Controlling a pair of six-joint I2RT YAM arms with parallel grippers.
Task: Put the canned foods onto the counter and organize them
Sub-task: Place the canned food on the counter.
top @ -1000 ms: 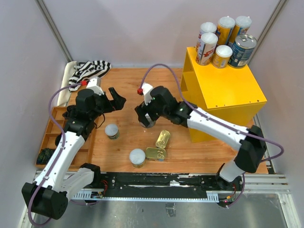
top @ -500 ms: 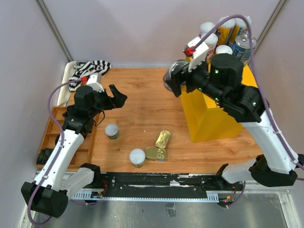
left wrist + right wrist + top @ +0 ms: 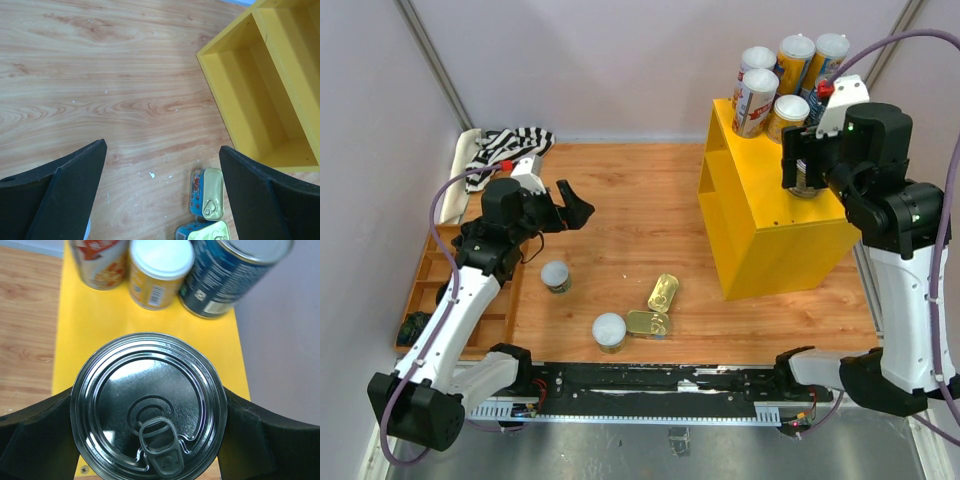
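Observation:
My right gripper is shut on a silver-topped can and holds it over the top of the yellow counter. At the back of that top stand a red-white tube, an orange tube, another tube and a short yellow can. A blue can stands beside them in the right wrist view. My left gripper is open and empty above the table. Two gold tins and two white-lidded cans lie on the wood.
A brown compartment tray sits at the left edge with a dark lump by it. A striped cloth lies at the far left. The counter's two open shelves face the table. Walls close in on three sides.
My right arm has lifted the silver-topped can off the table and swung it right, over the counter's top. My left arm has barely moved.

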